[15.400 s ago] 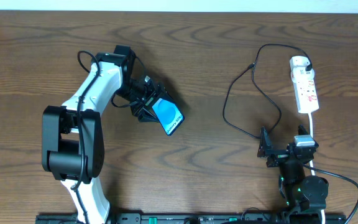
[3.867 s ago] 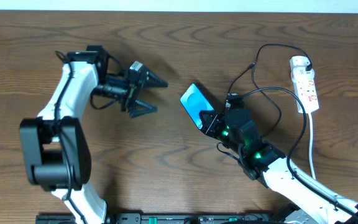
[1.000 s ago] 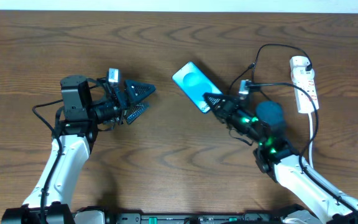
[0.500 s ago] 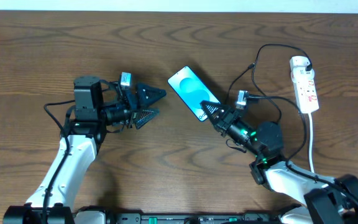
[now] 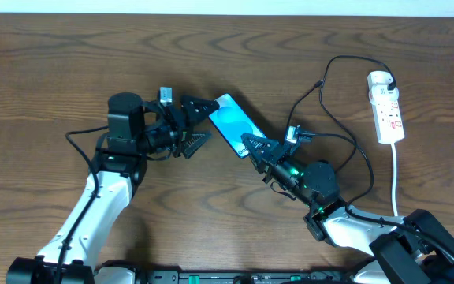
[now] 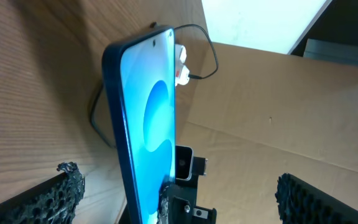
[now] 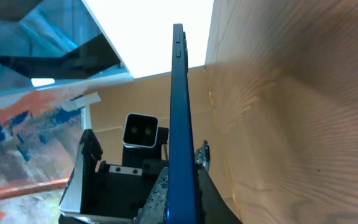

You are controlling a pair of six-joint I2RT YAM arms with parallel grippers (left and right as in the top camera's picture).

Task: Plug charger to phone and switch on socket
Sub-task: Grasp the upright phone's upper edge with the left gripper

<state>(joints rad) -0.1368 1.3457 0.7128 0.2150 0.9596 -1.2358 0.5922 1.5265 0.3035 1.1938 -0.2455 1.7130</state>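
The left arm (image 5: 105,197) is built of white links joined by black cylindrical housings, and thin black cables are looped alongside it. The right arm (image 5: 351,230) is finished likewise, and green lights are seen on its black wrist. The jaws are black and triangular, faced with rough, bumpy pads (image 6: 55,196).

The left arm (image 5: 101,201) rises from the lower left edge and bends toward the right. Its gripper (image 5: 203,123) is spread wide, with one finger (image 5: 198,105) above and the other below. The right arm (image 5: 318,180) stretches low from the lower right toward the upper left, its gripper (image 5: 252,145) clamped on one end of the phone (image 5: 228,125), facing the left gripper closely.
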